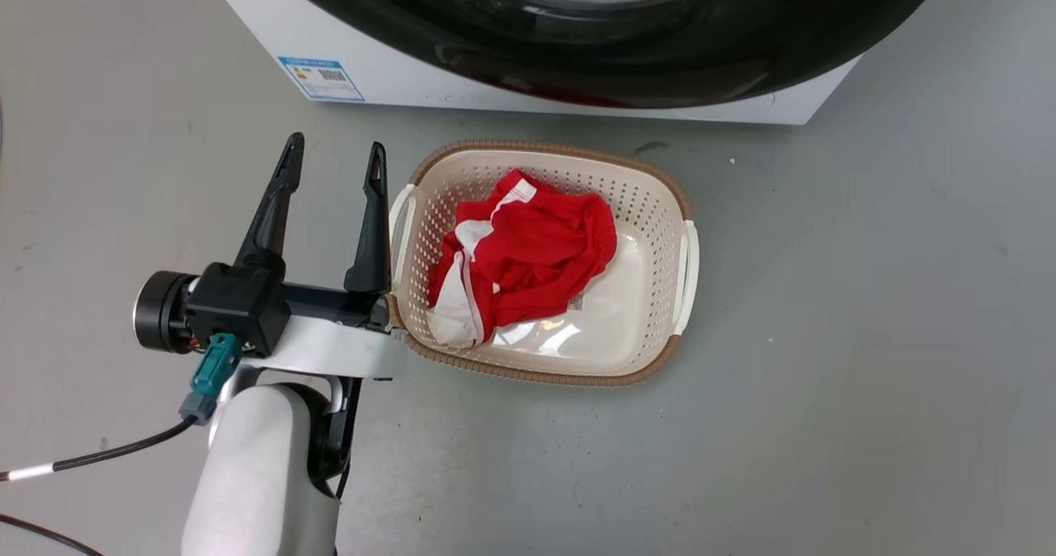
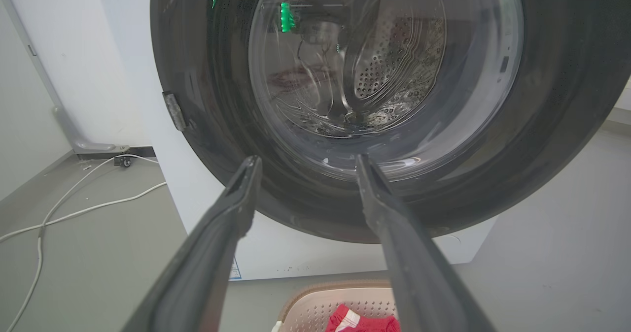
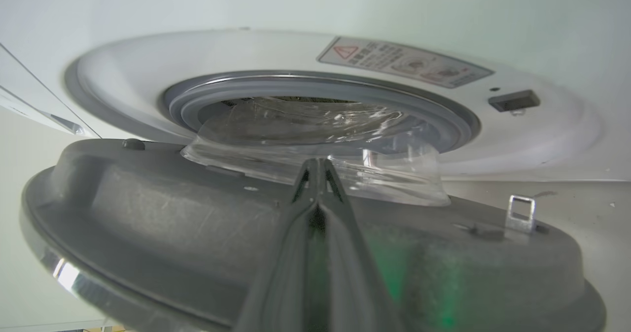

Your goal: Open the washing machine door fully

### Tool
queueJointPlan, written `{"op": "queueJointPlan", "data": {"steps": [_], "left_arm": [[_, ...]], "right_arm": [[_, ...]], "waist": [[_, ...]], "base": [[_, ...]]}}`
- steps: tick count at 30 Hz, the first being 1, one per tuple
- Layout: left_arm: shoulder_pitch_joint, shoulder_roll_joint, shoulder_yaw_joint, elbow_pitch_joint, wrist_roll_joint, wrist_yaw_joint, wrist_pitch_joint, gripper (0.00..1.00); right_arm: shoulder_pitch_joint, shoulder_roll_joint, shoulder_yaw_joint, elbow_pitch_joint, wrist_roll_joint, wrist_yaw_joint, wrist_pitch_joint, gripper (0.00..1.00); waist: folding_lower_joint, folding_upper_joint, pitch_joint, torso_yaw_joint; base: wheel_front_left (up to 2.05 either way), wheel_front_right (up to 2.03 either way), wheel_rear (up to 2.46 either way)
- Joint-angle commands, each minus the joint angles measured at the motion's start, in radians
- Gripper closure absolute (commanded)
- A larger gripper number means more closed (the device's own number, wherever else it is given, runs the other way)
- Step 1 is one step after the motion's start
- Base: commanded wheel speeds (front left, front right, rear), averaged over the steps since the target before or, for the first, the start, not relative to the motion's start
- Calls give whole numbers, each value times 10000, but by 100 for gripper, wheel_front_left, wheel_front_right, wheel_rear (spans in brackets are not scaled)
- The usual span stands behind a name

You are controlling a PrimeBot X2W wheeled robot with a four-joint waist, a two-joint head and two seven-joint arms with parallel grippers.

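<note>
Grey sticker (image 3: 404, 62) on the machine front (image 3: 128, 71) bears a red warning triangle; print unreadable

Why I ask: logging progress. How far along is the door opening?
Done: the washing machine door is unlatched and ajar. In hand: the right gripper, fingers shut, lies at its grey inner face. Left: the full swing; its glass bowl overlaps the opening.

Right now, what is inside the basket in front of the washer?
A crumpled red garment with white trim lies in the basket, toward its left side. Bare cream floor shows at the lower right. Whatever might lie beneath the garment is covered, so I cannot tell.
</note>
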Motion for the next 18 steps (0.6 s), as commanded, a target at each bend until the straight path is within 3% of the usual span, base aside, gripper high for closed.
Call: {"op": "queueJointPlan", "data": {"steps": [1,18], "left_arm": [[-53,-10,-6,34,24,14,-26,0],[595,-18,-36,523,183,20,-26,0]], "right_arm": [[210,79,-27,19,101,0,180,100],[2553,719,1,-988,724,0,2604,100]], "waist": [[-1,0,-103,-38],[-1,0,-1654,-415]], "base": [[0,0,0],[0,0,0]]}}
